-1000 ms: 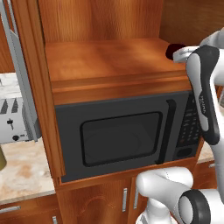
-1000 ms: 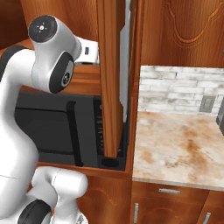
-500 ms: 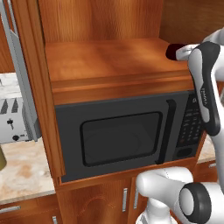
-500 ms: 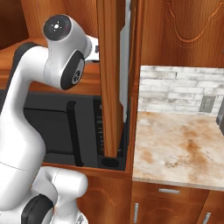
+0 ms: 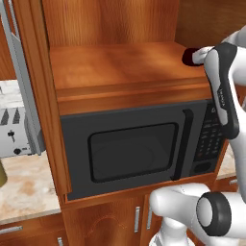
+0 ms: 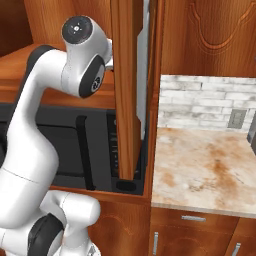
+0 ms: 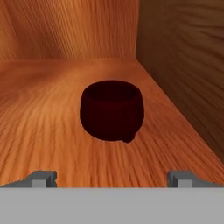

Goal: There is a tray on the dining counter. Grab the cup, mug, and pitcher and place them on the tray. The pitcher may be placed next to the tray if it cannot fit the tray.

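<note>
Maroon mug (image 7: 112, 110) sits upright on your wooden shelf (image 7: 48, 127) above the microwave (image 5: 139, 151), just ahead of your gripper (image 7: 112, 178), whose jaws stand wide and empty.

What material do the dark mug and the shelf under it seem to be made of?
The mug: probably glazed ceramic or matte plastic; it is uniformly dark maroon, thick-walled and shows almost no shine, so I cannot tell which. The shelf: wood or wood veneer, reddish-brown with visible grain lines and a soft satin finish.
</note>
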